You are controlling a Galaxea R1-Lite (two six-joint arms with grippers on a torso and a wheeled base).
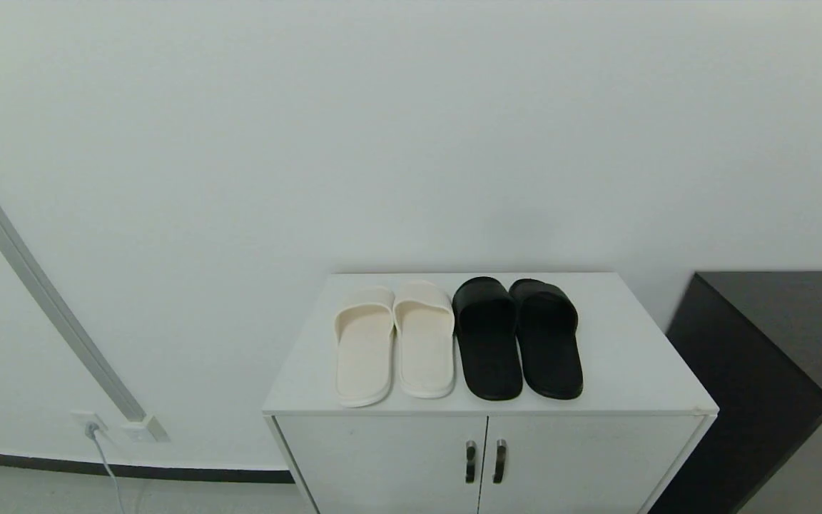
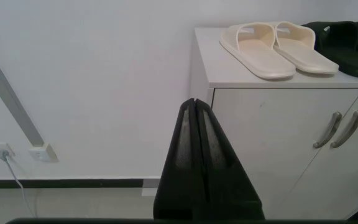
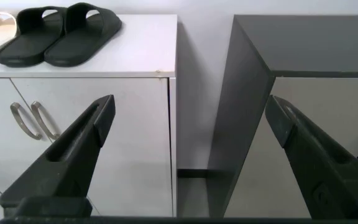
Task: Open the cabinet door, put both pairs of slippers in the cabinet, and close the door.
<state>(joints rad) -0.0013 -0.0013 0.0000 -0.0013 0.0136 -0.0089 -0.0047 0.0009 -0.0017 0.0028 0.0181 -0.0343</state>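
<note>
A white cabinet [image 1: 618, 357] stands against the wall with both doors closed. Its two metal handles [image 1: 485, 461] meet at the middle. On its top lie a pair of cream slippers [image 1: 393, 343] on the left and a pair of black slippers [image 1: 518, 337] on the right, toes toward the wall. My left gripper [image 2: 195, 107] is shut and empty, low and off the cabinet's left front corner [image 2: 211, 87]. My right gripper [image 3: 188, 112] is open, holding nothing, low and off the cabinet's right side, facing the gap beside it.
A dark cabinet [image 1: 775, 357] stands close to the right of the white one, with a narrow gap [image 3: 191, 124] between them. On the wall to the left are a grey diagonal conduit [image 1: 40, 285] and a socket with a cable [image 1: 90, 428].
</note>
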